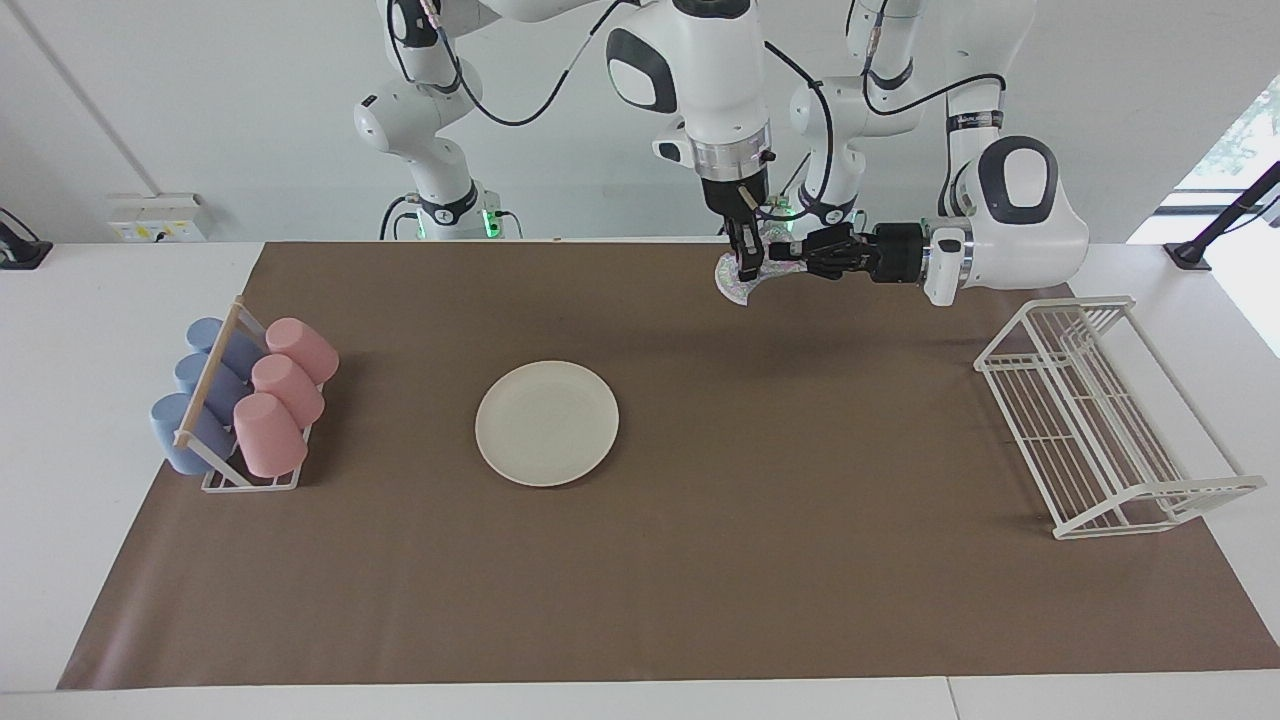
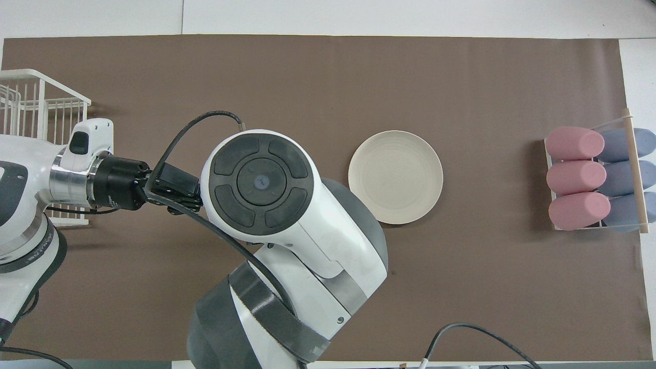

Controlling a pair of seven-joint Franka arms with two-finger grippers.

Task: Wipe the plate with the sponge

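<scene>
A brown paper mat (image 1: 700, 560) covers the white table (image 1: 90, 330) before a plain white wall. Raised over the mat's robot-side edge, the left hand (image 1: 790, 256) pinches the small silvery, purple-speckled sponge (image 1: 735, 287) and the right hand is closing on it. The round cream-white plate (image 1: 547, 423) lies mid-mat, well apart from both.

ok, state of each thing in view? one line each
sponge: in the air over the mat, gripped by the left gripper, the right closing on it
left gripper: shut on the sponge, reaching in sideways
right gripper: closing on the sponge, pointing down
plate: flat on the mat, bare, untouched
pink cups: lying on their sides in the cup rack
blue cups: lying on their sides in the same rack
wire dish rack: empty
</scene>
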